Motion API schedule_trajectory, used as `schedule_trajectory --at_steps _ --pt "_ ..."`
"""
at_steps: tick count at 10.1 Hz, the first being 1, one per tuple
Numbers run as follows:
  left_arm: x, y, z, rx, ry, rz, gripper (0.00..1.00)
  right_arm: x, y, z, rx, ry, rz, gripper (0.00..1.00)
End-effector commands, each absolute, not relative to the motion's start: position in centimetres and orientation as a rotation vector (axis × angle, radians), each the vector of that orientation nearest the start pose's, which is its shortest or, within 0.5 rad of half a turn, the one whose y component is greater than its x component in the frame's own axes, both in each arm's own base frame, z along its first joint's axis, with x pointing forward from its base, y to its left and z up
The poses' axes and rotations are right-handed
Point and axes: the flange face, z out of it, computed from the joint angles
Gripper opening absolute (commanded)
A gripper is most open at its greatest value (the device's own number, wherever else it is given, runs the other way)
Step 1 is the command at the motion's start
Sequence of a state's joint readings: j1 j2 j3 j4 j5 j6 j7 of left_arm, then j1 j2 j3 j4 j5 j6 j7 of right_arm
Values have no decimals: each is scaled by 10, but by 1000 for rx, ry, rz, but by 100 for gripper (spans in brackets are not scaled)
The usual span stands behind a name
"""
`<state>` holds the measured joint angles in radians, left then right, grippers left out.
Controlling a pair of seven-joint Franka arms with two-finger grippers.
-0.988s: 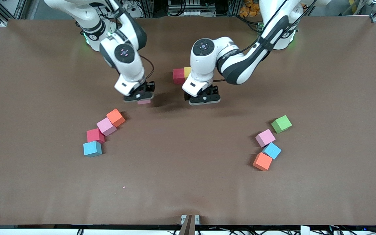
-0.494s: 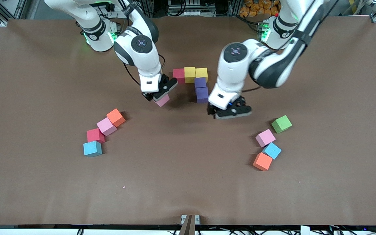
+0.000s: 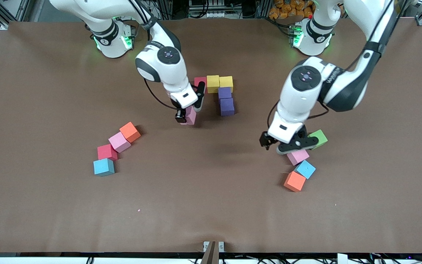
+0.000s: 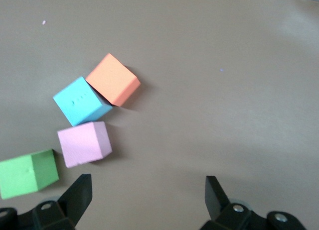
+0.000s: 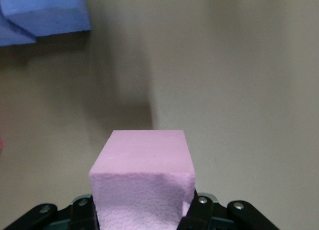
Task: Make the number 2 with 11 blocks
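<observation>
While holding a pink cube, right gripper fingers clenched; left gripper fingers released over table.

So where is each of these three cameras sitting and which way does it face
Front view: high across the table, facing both arms; shows left gripper, right gripper and the partly built number 2.
Left wrist view: on the left wrist, looking down at four cubes; open jaws show.
Right wrist view: on the right wrist, looking down; jaws shut on a pink cube.
Shared: the held pink cube and the green cube also appear in front view.
</observation>
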<state>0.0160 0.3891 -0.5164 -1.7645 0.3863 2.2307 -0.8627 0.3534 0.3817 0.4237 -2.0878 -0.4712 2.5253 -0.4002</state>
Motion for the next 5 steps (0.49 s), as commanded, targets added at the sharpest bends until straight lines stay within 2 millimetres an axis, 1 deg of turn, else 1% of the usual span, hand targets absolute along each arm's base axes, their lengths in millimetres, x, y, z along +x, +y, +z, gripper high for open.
schedule_trajectory --at_steps 1,2,3,4,5 --pt "618 -239 382 -3114 -196 -255 100 415 441 248 -2263 -2339 -218 50" --pt "629 -222 378 -3122 -113 -241 100 412 453 241 -2246 -2334 -209 48" --pt "640 -209 373 -3129 -12 -234 100 407 466 242 -2241 -2328 -222 48" --pt "648 -200 369 -3133 60 -227 100 399 479 240 -2230 -2328 -227 47" --pt "651 -196 361 -3135 101 -210 100 398 480 239 -2256 -2298 -229 46"
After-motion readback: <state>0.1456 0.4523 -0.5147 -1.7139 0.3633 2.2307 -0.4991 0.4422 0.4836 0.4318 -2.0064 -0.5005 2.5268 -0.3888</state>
